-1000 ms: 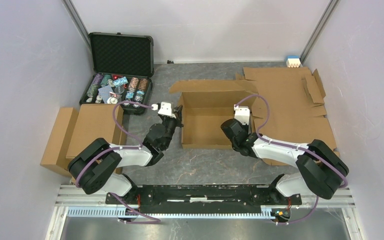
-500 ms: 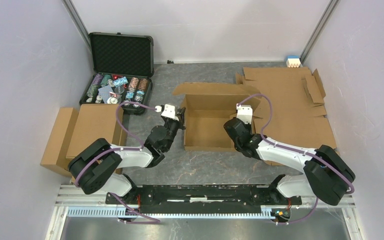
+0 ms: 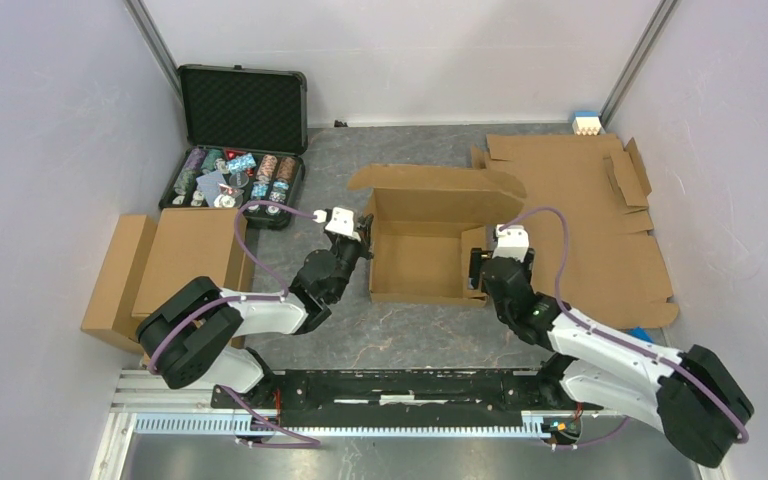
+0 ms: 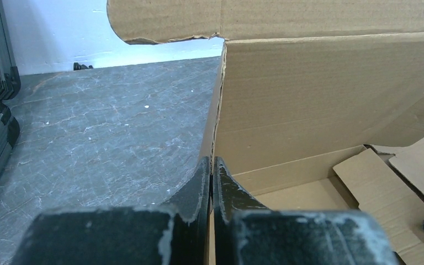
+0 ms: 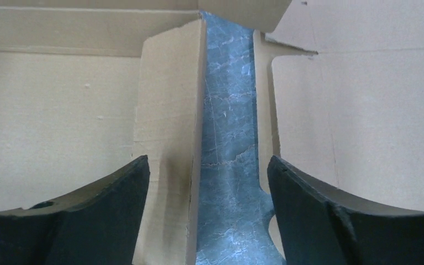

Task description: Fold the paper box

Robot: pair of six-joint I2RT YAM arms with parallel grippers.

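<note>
Bare table strip [image 5: 226,138] between paper box [image 5: 168,110], sheets [image 5: 353,110]

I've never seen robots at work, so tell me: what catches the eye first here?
A half-folded paper box sits mid-table, its lid flap raised at the far side. The left gripper pinches its left wall, while the right gripper stands open at its right wall. An open black case of poker chips lies far left.

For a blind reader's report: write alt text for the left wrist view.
The left claw is pinched shut on an upright side wall of the paper box, with grey table on one side and the box's inside on the other.
</note>
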